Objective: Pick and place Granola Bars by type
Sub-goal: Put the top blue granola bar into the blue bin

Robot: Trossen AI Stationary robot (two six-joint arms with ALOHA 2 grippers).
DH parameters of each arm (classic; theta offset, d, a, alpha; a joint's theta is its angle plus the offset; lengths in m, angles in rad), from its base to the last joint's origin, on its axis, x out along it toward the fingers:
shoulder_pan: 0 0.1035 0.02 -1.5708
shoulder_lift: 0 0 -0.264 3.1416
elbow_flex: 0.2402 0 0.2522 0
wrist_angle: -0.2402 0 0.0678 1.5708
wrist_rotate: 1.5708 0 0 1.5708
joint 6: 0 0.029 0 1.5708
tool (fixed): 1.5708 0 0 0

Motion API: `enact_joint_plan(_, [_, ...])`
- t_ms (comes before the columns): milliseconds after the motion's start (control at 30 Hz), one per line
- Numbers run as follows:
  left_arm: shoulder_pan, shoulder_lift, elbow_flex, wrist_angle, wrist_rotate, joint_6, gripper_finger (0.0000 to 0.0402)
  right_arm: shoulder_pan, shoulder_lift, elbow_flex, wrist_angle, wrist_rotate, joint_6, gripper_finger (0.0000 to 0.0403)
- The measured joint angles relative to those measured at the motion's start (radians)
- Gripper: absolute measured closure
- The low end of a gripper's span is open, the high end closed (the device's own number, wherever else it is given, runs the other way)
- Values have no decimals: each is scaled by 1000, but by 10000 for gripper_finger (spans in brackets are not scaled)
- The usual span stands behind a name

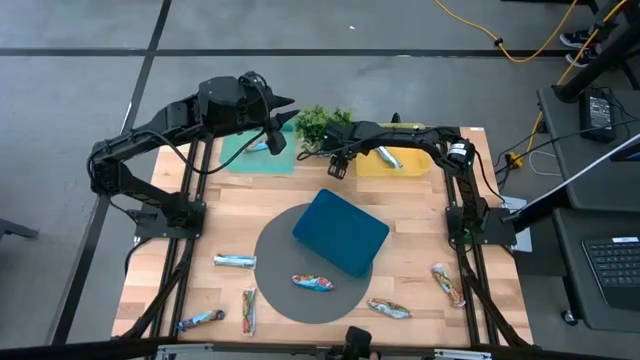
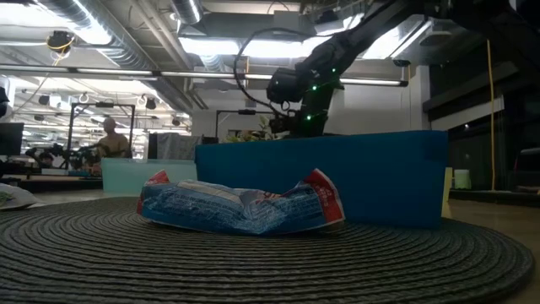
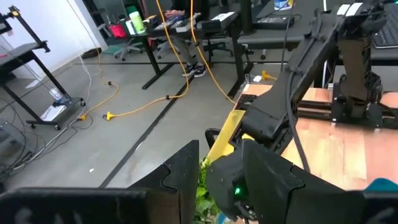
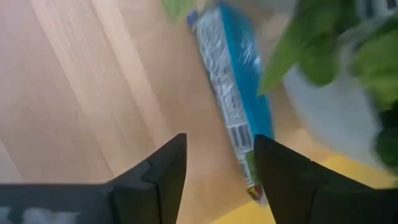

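Observation:
My right gripper [image 1: 337, 166] is open, low over the bare wood between the small plant [image 1: 322, 125] and the yellow tray [image 1: 395, 162]. In the right wrist view its fingers [image 4: 168, 171] stand apart, and a blue and silver granola bar [image 4: 233, 106] lies on the wood just beyond them, beside the plant's pot. My left gripper [image 1: 280, 122] is open and empty, raised over the green tray [image 1: 255, 158], which holds one bar [image 1: 259, 147]. The yellow tray holds one bar [image 1: 388, 157]. A red and blue bar [image 2: 240, 207] lies on the grey round mat [image 1: 290, 300].
A blue tray [image 1: 340, 232] sits on the mat's far side. Loose bars lie on the wood at the near left [image 1: 235, 262], [image 1: 249, 310], [image 1: 200, 320] and the near right [image 1: 388, 308], [image 1: 448, 283]. A person [image 2: 108, 139] shows in the room behind.

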State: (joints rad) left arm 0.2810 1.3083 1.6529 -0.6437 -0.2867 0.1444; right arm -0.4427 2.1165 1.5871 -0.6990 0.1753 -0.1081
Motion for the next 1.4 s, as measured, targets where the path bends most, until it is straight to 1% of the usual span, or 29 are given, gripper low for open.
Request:
enact_joint_plan(167, [-2, 0, 0, 0, 0, -10, 286, 0, 51, -1, -14, 13, 0, 214])
enact_joint_plan(467, [-11, 0, 0, 0, 10, -19, 286, 0, 63, -1, 1, 16, -2, 215])
enact_joint_plan(700, [-11, 0, 0, -1, 20, -19, 286, 5, 63, -1, -9, 16, -4, 248])
enact_joint_plan(833, [-11, 0, 0, -3, 19, -19, 286, 20, 63, -1, -23, 23, -32, 255])
enact_joint_plan(933, [-11, 0, 0, -3, 19, -19, 286, 35, 63, -1, -38, 107, -36, 255])
enact_joint_plan(1033, [-11, 0, 0, -3, 19, -20, 286, 56, 63, -1, -51, 216, -89, 255])
enact_joint_plan(1100, [-11, 0, 0, -3, 19, -26, 286, 66, 63, -1, -52, 262, -120, 255])
enact_joint_plan(1200, [-11, 0, 0, -3, 19, -27, 286, 72, 63, -1, -33, 255, -135, 255])
enact_joint_plan(1333, [-11, 0, 0, -3, 19, -36, 286, 71, 63, -1, 6, 199, -134, 255])
enact_joint_plan(1400, [-11, 0, 0, -4, 19, -47, 286, 71, 63, -1, 15, 186, -142, 250])
